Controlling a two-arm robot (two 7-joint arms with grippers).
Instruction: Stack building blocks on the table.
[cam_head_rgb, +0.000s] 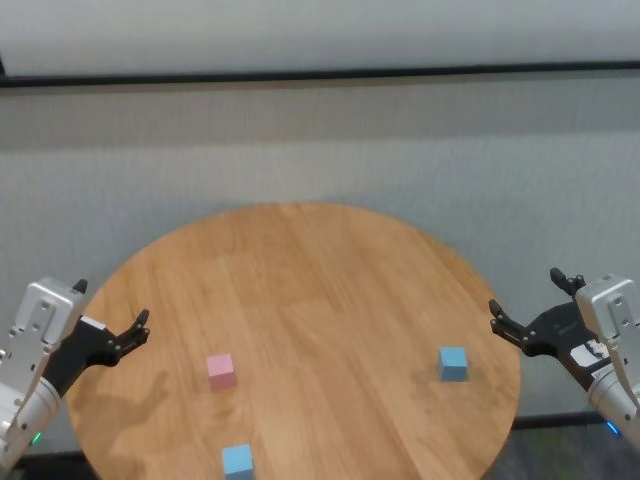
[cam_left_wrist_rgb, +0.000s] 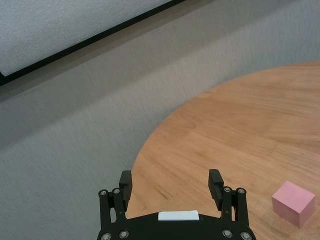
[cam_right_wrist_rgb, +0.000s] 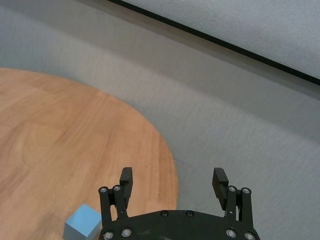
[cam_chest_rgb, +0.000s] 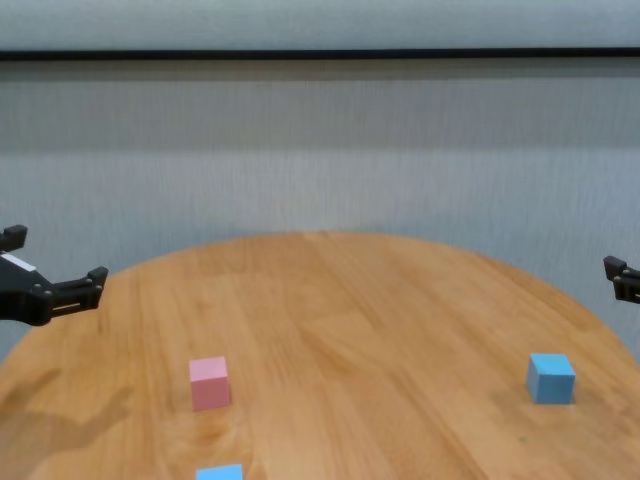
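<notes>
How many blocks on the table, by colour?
Light blue blocks: 2, near-edge blue block and right-side blue block
Pink block: 1
Total: 3, all lying apart on the table, none stacked.

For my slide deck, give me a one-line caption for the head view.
Open left gripper and right gripper flank the table with pink block and two blue blocks unstacked.
</notes>
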